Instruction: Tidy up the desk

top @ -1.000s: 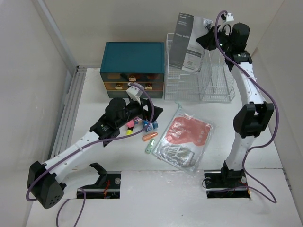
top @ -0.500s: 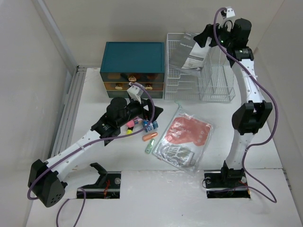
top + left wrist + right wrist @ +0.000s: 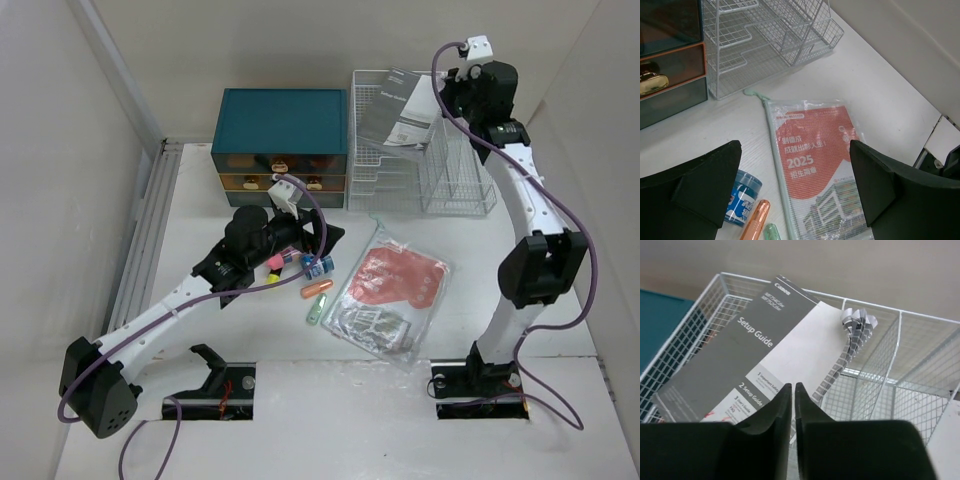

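The setup guide [image 3: 740, 360] leans in the wire rack [image 3: 925, 400], apparently filed. Above the rack the right claw [image 3: 793, 386] is pressed together, empty. The left claw [image 3: 795, 150] hangs spread before it.

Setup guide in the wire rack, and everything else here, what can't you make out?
- Setup guide: bottom edge hidden behind the right gripper in the right wrist view.
- Markers: partly under the left arm, top view.
- Teal drawer chest: contents hidden behind closed fronts.

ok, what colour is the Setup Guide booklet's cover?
The Setup Guide booklet is grey with white lettering, plus a white section. It shows best in the right wrist view.
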You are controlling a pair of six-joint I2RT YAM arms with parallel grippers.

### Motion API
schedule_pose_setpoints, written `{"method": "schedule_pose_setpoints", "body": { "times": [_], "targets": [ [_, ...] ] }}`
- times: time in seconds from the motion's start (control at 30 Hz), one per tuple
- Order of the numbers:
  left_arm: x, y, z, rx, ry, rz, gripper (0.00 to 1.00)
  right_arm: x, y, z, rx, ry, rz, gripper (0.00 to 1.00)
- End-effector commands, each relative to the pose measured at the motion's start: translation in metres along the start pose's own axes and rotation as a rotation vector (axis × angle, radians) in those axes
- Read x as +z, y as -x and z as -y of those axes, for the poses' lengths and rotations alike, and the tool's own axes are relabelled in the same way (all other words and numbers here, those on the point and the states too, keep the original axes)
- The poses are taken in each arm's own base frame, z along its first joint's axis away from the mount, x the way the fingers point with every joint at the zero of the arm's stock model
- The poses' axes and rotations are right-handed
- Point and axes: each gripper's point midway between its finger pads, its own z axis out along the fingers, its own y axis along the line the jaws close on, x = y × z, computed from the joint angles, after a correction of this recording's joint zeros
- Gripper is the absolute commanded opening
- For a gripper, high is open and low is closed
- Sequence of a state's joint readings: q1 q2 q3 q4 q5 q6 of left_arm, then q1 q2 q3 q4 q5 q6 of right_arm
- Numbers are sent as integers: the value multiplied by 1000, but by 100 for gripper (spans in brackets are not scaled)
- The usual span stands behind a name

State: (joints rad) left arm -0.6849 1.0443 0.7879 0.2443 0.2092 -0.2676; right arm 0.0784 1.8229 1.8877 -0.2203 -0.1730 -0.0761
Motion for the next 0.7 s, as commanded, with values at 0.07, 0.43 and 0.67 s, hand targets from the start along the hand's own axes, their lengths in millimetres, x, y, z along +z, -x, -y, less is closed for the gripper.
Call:
{"method": "schedule_pose_setpoints", "body": {
  "times": [0.07, 0.43, 0.67],
  "targets": [
    [-1, 19, 8, 8, -33, 65, 88, 7, 16, 28, -45, -210, 56, 1],
    [-1, 19, 8, 8, -33, 65, 88, 20, 4, 64, -58, -427, 24, 0],
    [-1, 18, 9, 9, -41, 62, 88, 34, -5, 57, -63, -393, -13, 0]
  ]
}}
